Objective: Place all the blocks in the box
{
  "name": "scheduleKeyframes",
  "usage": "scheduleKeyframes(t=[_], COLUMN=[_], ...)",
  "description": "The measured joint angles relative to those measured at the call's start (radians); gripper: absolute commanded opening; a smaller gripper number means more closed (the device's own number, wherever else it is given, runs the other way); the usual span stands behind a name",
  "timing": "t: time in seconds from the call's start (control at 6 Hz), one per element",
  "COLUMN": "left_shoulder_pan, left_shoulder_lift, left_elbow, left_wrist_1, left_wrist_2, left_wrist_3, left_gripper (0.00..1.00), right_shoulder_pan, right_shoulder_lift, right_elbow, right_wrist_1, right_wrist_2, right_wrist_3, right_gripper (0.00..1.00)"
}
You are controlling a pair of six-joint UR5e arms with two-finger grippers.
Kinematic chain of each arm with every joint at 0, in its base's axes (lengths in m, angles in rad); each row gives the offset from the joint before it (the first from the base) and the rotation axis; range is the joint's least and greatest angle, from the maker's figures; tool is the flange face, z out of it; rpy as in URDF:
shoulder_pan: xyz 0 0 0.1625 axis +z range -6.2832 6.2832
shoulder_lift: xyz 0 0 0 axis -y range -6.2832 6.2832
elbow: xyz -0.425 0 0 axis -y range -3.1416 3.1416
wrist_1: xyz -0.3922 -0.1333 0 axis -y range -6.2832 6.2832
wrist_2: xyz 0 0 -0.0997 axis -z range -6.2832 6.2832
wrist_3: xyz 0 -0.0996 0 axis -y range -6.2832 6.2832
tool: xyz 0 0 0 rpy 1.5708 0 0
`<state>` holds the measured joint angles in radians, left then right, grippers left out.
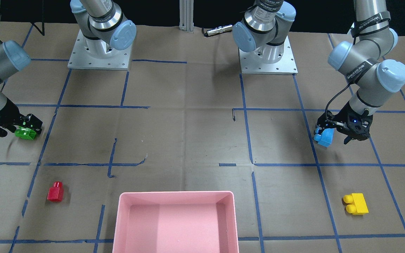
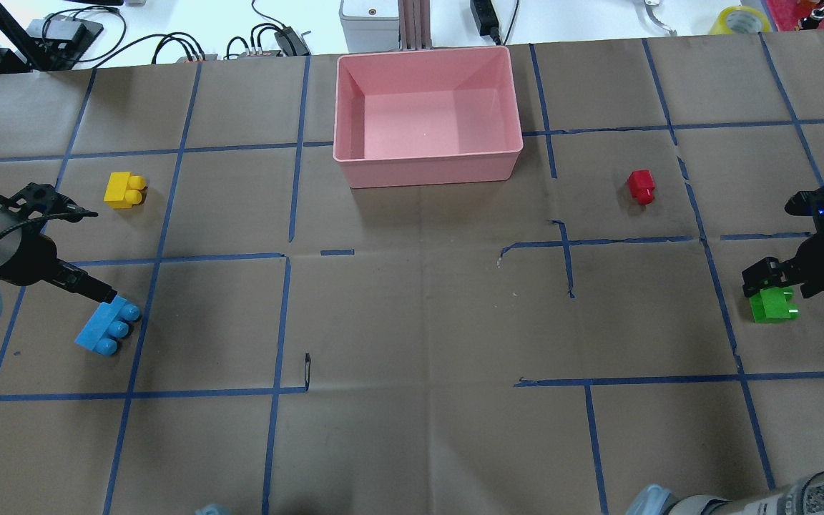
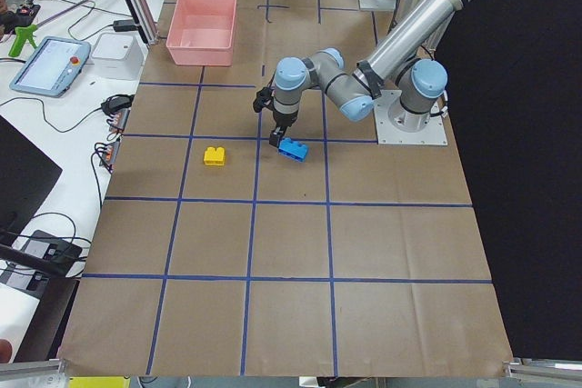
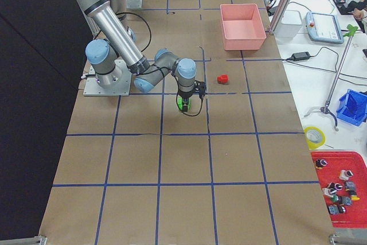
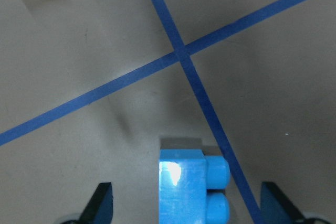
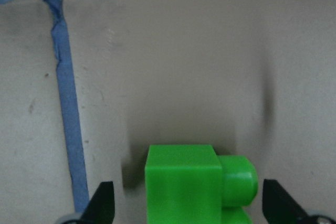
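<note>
Near the left edge of the brown-papered desk [image 2: 412,322], the left tool [image 5: 189,205] is released, its fingers wide apart above the light-blue three-stud plastic brick [image 2: 106,326]. Near the right edge, the right tool [image 6: 190,205], also released, straddles the green two-stud plastic brick [image 2: 772,306]. The shallow pink plastic tray [image 2: 428,163] sits at the middle of the far edge.

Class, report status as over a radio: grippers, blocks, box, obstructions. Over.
Left gripper open above light-blue block. Right gripper open around green block. Box empty; red block, yellow block loose on table. No obstruction seen.
</note>
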<state>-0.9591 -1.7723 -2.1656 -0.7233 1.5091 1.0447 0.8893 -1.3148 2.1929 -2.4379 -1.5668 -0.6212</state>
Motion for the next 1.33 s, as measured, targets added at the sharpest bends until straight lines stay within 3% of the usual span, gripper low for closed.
scheduleKeyframes(t=[0.17, 0.33, 0.5, 0.67, 1.0, 1.33], left_shoulder_pan=[0.000, 0.001, 0.002, 0.004, 0.012, 0.028], left_shoulder_lift=[-0.020, -0.027, -0.029, -0.029, -0.029, -0.029], left_elbow=[-0.020, -0.038, -0.048, -0.051, -0.055, -0.067], left_wrist_1=[0.027, 0.038, 0.041, 0.039, 0.034, 0.033], left_wrist_2=[0.001, 0.004, 0.007, 0.011, 0.025, 0.036], left_wrist_3=[0.000, 0.002, 0.004, 0.009, 0.016, 0.016], left_gripper=[0.98, 0.98, 0.98, 0.98, 0.97, 0.86], right_shoulder_pan=[0.000, -0.001, -0.001, -0.001, -0.001, 0.016], right_shoulder_lift=[-0.001, -0.002, -0.003, -0.005, -0.031, -0.103], right_elbow=[0.003, 0.003, 0.003, 0.002, -0.028, -0.174], right_wrist_1=[-0.001, 0.000, 0.003, 0.006, 0.069, 0.271], right_wrist_2=[-0.006, -0.011, -0.015, -0.018, -0.032, -0.032], right_wrist_3=[0.000, -0.001, -0.001, 0.000, 0.002, 0.001], right_gripper=[0.84, 0.57, 0.22, 0.09, 0.06, 0.07])
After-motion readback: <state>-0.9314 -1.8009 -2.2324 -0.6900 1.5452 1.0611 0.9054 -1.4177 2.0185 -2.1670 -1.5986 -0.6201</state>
